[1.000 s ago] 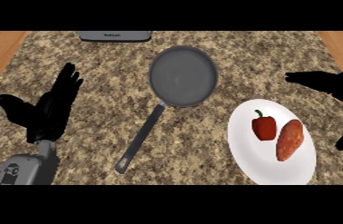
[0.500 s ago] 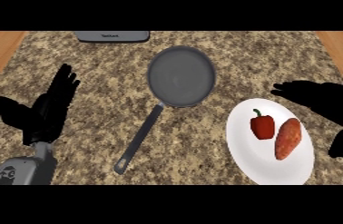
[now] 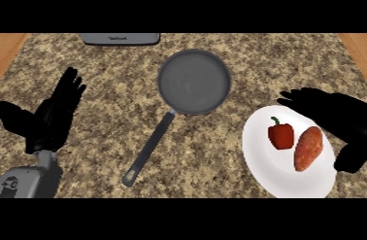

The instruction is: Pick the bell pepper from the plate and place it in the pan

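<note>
A red bell pepper (image 3: 281,134) with a green stem lies on a white plate (image 3: 276,176) at the lower right, beside an orange sweet potato (image 3: 308,149). The grey pan (image 3: 194,82) sits at the counter's middle, its long handle (image 3: 149,149) pointing toward the lower left. My right hand (image 3: 335,115) hovers over the plate's upper right edge, open, fingers stretched left just above and right of the pepper, holding nothing. My left hand (image 3: 52,115) rests open at the left, fingers up.
A grey appliance (image 3: 120,38) sits at the counter's back edge, left of centre. Wooden strips (image 3: 10,47) border the speckled granite counter on both sides. Bare granite lies between the pan's handle and the plate.
My right hand has moved left and down from the right edge until it is over the plate's upper right rim. The left hand drifted slightly. Pepper, sweet potato and pan stayed put.
</note>
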Controlling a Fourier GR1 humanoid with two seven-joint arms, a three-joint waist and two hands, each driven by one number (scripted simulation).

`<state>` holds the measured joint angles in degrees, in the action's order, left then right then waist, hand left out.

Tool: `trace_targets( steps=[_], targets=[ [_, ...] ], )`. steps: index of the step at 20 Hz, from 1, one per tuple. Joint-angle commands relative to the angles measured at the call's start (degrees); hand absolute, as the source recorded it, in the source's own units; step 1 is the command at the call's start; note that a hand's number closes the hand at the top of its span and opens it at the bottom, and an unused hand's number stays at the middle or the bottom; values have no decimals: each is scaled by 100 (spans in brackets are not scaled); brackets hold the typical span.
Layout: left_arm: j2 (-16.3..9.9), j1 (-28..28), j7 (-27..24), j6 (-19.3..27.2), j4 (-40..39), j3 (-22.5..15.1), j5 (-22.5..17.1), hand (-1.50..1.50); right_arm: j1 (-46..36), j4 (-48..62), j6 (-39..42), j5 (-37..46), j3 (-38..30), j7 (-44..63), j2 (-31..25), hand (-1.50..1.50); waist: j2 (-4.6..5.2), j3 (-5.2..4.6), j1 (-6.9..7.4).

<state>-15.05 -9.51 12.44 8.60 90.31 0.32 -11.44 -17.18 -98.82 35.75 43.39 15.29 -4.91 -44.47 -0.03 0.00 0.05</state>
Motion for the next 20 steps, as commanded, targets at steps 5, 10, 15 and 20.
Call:
trace_targets(
  steps=[5,10,15,20],
  targets=[
    [176,72,31,32,254,-11,278,0,253,-99,152,858,198,446,641,-150,-1,0,1],
    [268,122,-21,-90,138,155,257,0,32,56,382,1259,164,598,1111,-150,0,-1,9],
    [222,-149,520,-87,366,180,279,0,-359,1053,85,1437,-35,-37,1261,-150,2,1,26],
    [323,154,-48,-458,86,269,225,0,-281,1530,-96,1966,125,-178,1492,-150,4,-1,15]
  ],
)
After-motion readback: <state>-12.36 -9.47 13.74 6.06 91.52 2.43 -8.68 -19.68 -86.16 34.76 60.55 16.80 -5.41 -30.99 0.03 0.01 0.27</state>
